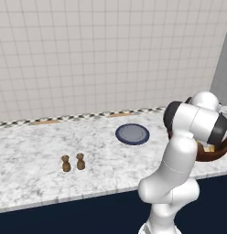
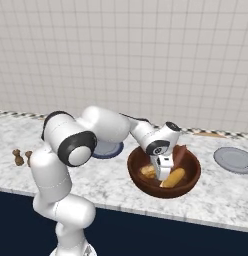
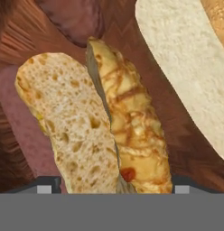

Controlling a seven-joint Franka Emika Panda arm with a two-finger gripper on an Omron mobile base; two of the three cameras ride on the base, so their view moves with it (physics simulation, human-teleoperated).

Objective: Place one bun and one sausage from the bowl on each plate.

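Note:
The reddish-brown wooden bowl [image 2: 139,183] [image 1: 211,155] sits near the counter's front edge. My gripper [image 2: 161,175] [image 3: 113,187] reaches down into it, open. Its fingertips [image 3: 44,186] stand on either side of a split bun [image 3: 86,126] [image 2: 147,171], close to its flanks. A second bun [image 3: 190,67] [image 2: 172,177] lies to the right. A dark sausage [image 3: 73,18] [image 2: 181,152] leans on the bowl's far wall, and another sausage [image 3: 19,126] lies under the bun. The navy-rimmed plate [image 1: 132,134] [image 2: 108,149] lies left of the bowl. The paler plate [image 2: 235,160] lies to its right.
Two small brown shakers [image 1: 72,162] [image 2: 18,157] stand on the marble counter [image 1: 33,151] far to the left. A tiled wall closes the back. The counter's front edge runs just below the bowl.

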